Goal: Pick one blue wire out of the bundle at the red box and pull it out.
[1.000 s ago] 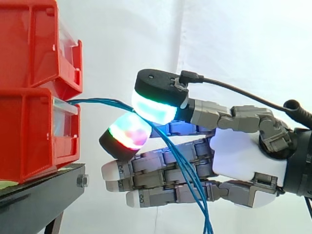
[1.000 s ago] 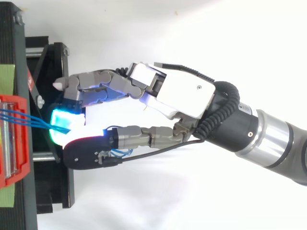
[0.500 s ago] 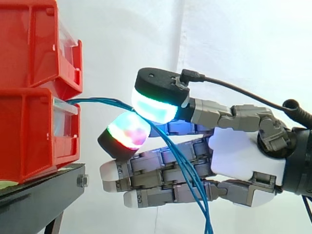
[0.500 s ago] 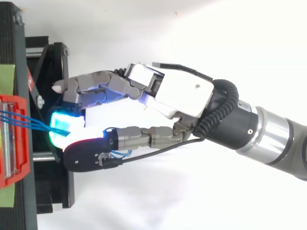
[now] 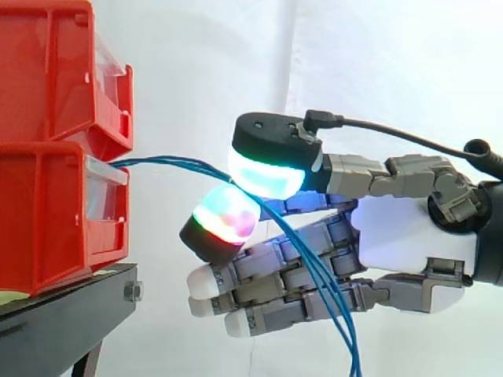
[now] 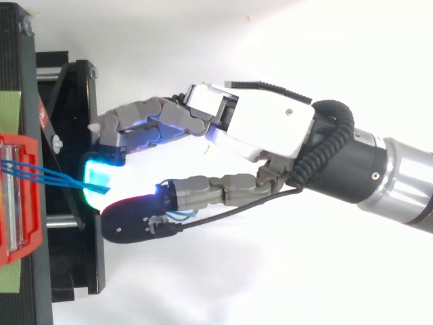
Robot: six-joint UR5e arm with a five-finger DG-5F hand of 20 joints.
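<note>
A bundle of thin blue wires [image 5: 173, 162] leaves the front of the lower red box [image 5: 47, 212], arcs to the right and drops past the hand toward the bottom edge. My hand [image 5: 409, 243] reaches in from the right. Its thumb pad [image 5: 267, 174], glowing cyan and green, sits above a red-green finger pad [image 5: 224, 220], and the wires pass between the two, pinched there. How many strands are held I cannot tell. The other fingers lie nearly straight below. From above, the wires [image 6: 54, 175] run from the red box [image 6: 17, 203] to the cyan pad of the hand [image 6: 264, 128].
A second red bin [image 5: 47, 71] is stacked on the lower one. Both stand on a black stand [image 5: 63, 314] at the left, with a white curtain behind. From above, the stand's black frame [image 6: 67, 237] lies under the fingertips.
The hand has moved a little to the right, away from the red box, keeping its pinch. A longer stretch of blue wire now spans the gap between box and pads.
</note>
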